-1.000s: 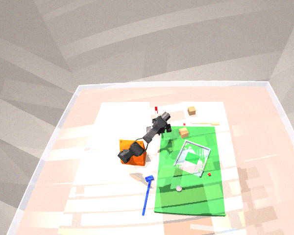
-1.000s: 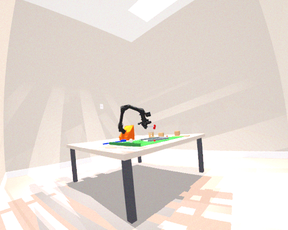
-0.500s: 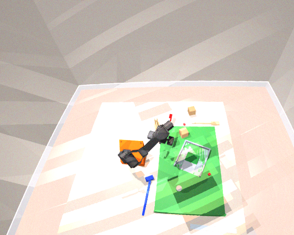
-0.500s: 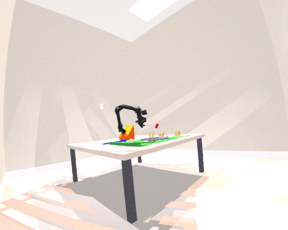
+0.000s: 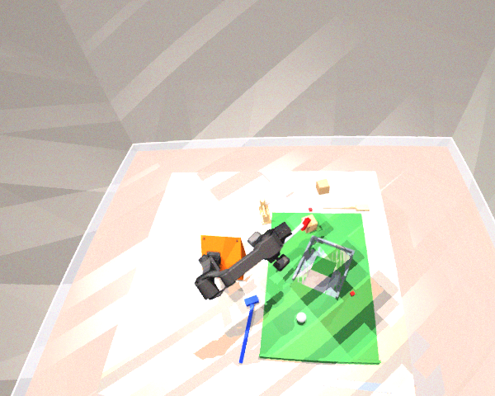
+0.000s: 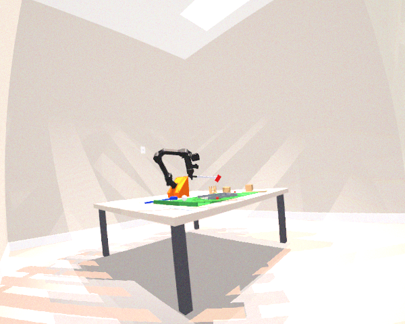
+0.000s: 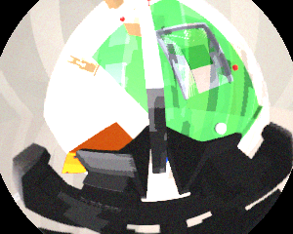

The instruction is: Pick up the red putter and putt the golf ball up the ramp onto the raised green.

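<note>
Gripper (image 5: 287, 233) was clamped on the red putter (image 5: 302, 224) by its dark grip, held above the table (image 6: 181, 214); red head pointed away from the arm, over the green mat's (image 5: 350, 337) far end; golf ball (image 5: 301, 317) lay on the mat's near part, well apart; blue putter (image 5: 247, 328) lay beside the mat.

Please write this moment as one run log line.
gripper: shut on red putter | putter: lifted above mat | golf ball: on green mat, untouched | blue putter: on table
</note>
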Controlling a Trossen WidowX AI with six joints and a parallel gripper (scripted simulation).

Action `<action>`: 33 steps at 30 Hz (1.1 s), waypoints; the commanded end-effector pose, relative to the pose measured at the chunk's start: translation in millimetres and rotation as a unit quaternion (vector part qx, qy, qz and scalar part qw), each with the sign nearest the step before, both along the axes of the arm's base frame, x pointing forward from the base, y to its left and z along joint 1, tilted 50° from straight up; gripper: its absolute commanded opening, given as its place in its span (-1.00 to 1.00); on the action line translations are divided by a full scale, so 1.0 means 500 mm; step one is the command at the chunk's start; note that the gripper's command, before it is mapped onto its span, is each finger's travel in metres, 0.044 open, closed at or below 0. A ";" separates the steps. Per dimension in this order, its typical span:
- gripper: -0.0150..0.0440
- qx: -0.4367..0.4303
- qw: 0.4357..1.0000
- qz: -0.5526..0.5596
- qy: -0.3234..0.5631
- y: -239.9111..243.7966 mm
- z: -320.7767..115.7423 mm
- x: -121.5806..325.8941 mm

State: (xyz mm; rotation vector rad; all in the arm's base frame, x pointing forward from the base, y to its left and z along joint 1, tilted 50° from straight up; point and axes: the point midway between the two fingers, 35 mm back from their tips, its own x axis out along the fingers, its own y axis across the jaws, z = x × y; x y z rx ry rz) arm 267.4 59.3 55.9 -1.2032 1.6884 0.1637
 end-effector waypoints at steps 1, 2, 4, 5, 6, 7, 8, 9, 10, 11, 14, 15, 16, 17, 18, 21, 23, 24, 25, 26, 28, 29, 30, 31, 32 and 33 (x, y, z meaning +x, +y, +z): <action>-0.49 -0.007 0.999 -0.036 -0.034 -0.026 0.032 -0.008; -0.49 -0.009 0.998 -0.047 -0.044 -0.034 0.041 -0.010; -0.49 -0.013 0.995 -0.069 -0.064 -0.050 0.059 -0.015; -0.49 -0.015 0.994 -0.080 -0.074 -0.057 0.068 -0.018; -0.49 -0.017 0.992 -0.091 -0.084 -0.065 0.076 -0.021; -0.49 -0.019 0.990 -0.102 -0.094 -0.073 0.085 -0.025; -0.49 -0.021 0.988 -0.112 -0.104 -0.081 0.093 -0.028; -0.49 -0.023 0.986 -0.123 -0.114 -0.089 0.102 -0.032; -0.49 -0.025 0.983 -0.134 -0.124 -0.097 0.110 -0.036; -0.49 -0.027 0.980 -0.145 -0.134 -0.104 0.118 -0.040; -0.49 -0.033 0.970 -0.176 -0.163 -0.127 0.142 -0.053; -0.49 -0.035 0.966 -0.186 -0.173 -0.135 0.149 -0.058; -0.49 -0.037 0.962 -0.197 -0.183 -0.142 0.157 -0.063; -0.49 -0.039 0.958 -0.207 -0.193 -0.150 0.164 -0.068; -0.49 -0.041 0.954 -0.217 -0.203 -0.157 0.171 -0.074; -0.49 -0.047 0.940 -0.247 -0.232 -0.179 0.192 -0.091; -0.49 -0.052 0.929 -0.267 -0.252 -0.193 0.206 -0.103; -0.49 -0.054 0.923 -0.276 -0.262 -0.200 0.212 -0.110; -0.49 -0.056 0.917 -0.286 -0.271 -0.207 0.219 -0.116; -0.49 -0.058 0.911 -0.295 -0.281 -0.214 0.225 -0.123; -0.49 -0.062 0.899 -0.314 -0.300 -0.227 0.237 -0.137; -0.49 -0.064 0.892 -0.323 -0.310 -0.234 0.243 -0.144; -0.49 -0.067 0.885 -0.332 -0.320 -0.240 0.249 -0.151; -0.49 -0.069 0.878 -0.341 -0.329 -0.246 0.255 -0.158; -0.49 -0.071 0.871 -0.349 -0.338 -0.252 0.260 -0.166; -0.49 -0.073 0.865 -0.357 -0.346 -0.257 0.265 -0.172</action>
